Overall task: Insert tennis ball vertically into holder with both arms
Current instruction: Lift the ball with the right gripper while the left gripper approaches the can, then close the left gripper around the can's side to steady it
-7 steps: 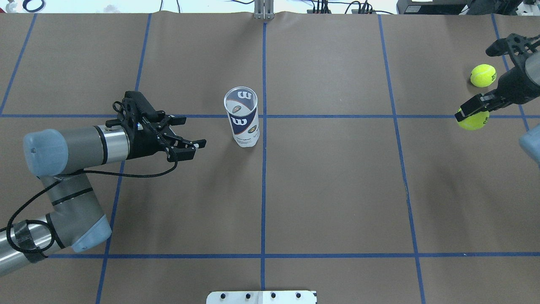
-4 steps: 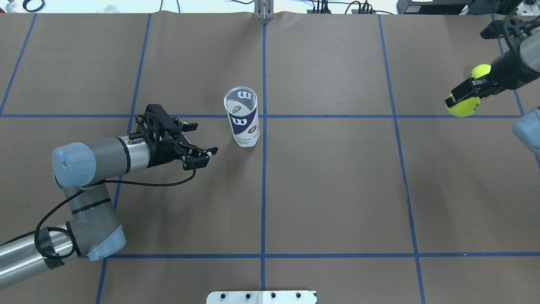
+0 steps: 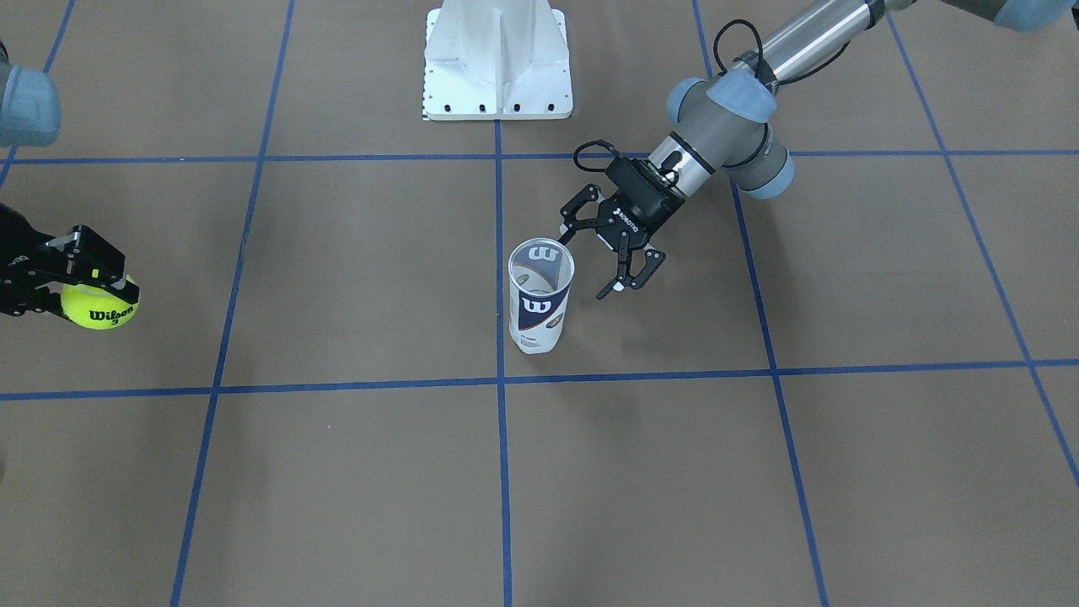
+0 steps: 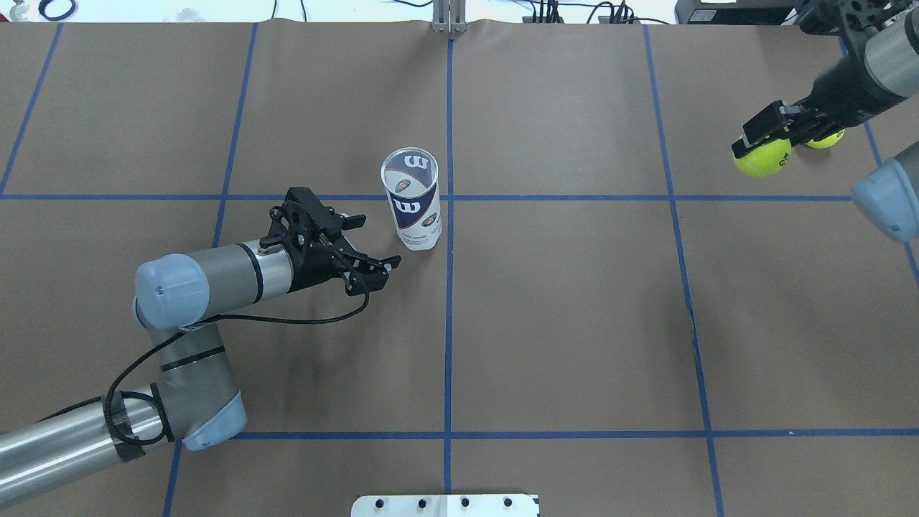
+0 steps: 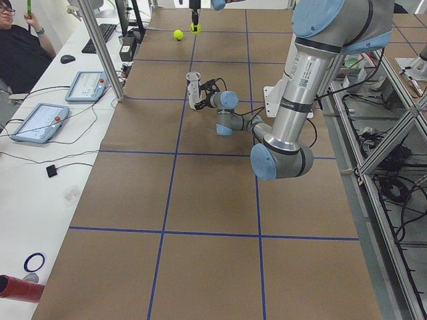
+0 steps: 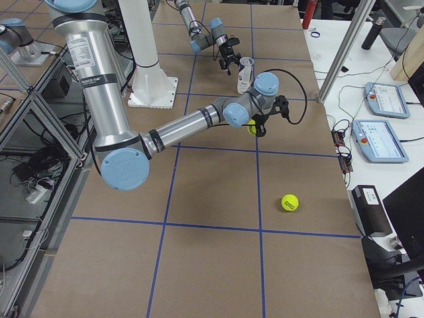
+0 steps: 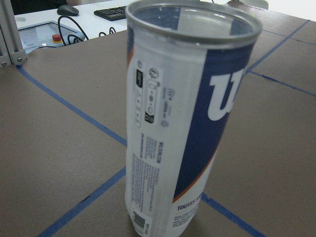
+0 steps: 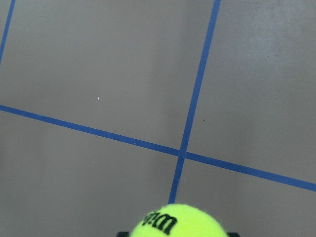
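The holder (image 4: 411, 201) stands upright with its mouth open near the table's middle; it also shows in the front view (image 3: 540, 295) and fills the left wrist view (image 7: 182, 123). My left gripper (image 4: 379, 239) is open and empty, lying low just left of the holder, jaws pointed at its lower half, not touching it (image 3: 590, 261). My right gripper (image 4: 762, 146) is shut on the tennis ball (image 4: 761, 156) at the far right, held above the table. The ball shows "Wilson 3" in the front view (image 3: 99, 305) and at the bottom edge of the right wrist view (image 8: 177, 222).
A second tennis ball (image 4: 826, 138) lies on the table just behind my right gripper, also in the right side view (image 6: 289, 202). The white pedestal base (image 3: 497, 59) stands at the robot's edge. Blue tape lines grid the brown table. An operator and tablets sit beyond the far edge.
My left gripper has moved right and slightly nearer, up to the holder's side. My right gripper has carried the tennis ball away from the robot and leftward, past the second ball.
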Motion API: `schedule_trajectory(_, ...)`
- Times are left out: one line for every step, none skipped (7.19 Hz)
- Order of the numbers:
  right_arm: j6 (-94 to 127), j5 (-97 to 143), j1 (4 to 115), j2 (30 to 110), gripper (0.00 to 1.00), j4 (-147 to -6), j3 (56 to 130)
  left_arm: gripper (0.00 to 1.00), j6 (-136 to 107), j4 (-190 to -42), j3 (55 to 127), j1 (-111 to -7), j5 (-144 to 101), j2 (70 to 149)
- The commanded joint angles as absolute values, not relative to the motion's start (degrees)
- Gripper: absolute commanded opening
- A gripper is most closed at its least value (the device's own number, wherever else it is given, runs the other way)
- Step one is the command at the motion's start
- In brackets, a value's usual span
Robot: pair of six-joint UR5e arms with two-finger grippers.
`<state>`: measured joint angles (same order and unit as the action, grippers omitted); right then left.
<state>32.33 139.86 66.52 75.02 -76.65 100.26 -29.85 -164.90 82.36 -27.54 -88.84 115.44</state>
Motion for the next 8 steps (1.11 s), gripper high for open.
schedule_trajectory(33.13, 139.92, 66.45, 74.27, 0.00, -76.64, 100.37, 0.99, -29.88, -165.14, 77.71, -24.90, -84.14, 119.78)
schedule_trajectory(33.13, 139.92, 66.45, 74.27, 0.00, -76.64, 100.37, 0.99, -29.80, -165.15, 77.78, -24.70, -83.68, 119.79)
schedule_trajectory(33.13, 139.92, 66.45, 74.27, 0.00, -76.64, 100.37, 0.99, -29.71, -165.15, 77.78, -24.96, -83.58, 119.62)
schedule_trajectory(33.13, 139.92, 66.45, 74.27, 0.00, -76.64, 100.28, 0.99, -29.71, -165.15, 77.87, -25.05, -83.58, 119.53)
schedule_trajectory(33.05, 139.92, 66.45, 74.27, 0.00, -76.64, 100.11, 0.99, -29.71, -165.15, 77.87, -25.05, -83.50, 119.62)
schedule_trajectory(33.13, 139.92, 66.45, 74.27, 0.00, -76.64, 100.19, 0.99, -29.79, -165.15, 77.87, -25.05, -82.19, 119.79)
schedule_trajectory(33.13, 139.92, 66.45, 74.27, 0.00, -76.55, 100.20, 0.99, -29.79, -165.15, 77.87, -24.96, -80.44, 119.88)
schedule_trajectory(33.05, 139.83, 66.36, 74.27, 0.00, -76.55, 100.02, 0.99, -29.79, -165.15, 77.87, -25.05, -80.25, 119.97)
